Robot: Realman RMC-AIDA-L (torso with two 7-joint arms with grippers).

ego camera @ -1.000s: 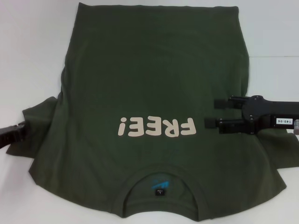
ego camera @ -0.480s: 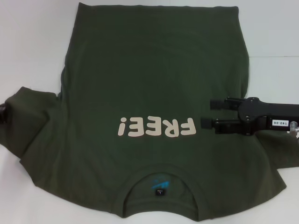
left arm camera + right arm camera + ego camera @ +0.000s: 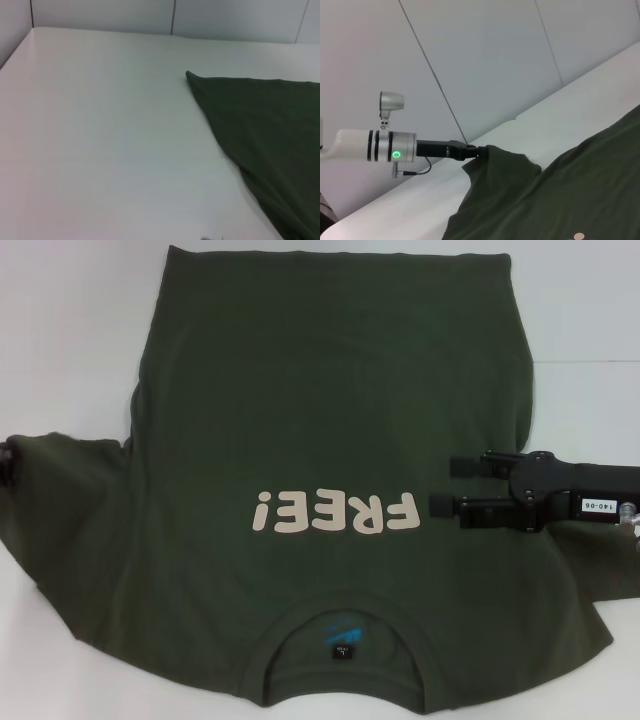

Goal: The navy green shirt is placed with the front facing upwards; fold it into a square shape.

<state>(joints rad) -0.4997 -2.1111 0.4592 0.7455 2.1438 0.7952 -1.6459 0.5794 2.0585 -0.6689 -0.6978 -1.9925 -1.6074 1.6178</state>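
The navy green shirt lies front up on the white table, its cream "FREE!" lettering and blue neck label toward me. My left gripper is at the far left edge of the head view. The right wrist view shows that left gripper shut on the tip of the sleeve, holding it lifted and stretched outward. My right gripper hovers open over the shirt's right side, just right of the lettering, with nothing between its fingers. A corner of the shirt shows in the left wrist view.
The white table extends bare to the left of and beyond the shirt. Pale wall panels stand behind the table's far edge. The right sleeve lies partly under my right arm.
My left gripper has drawn the left sleeve outward to the left, spreading it toward the picture's edge. My right gripper has shifted slightly left and stays open.
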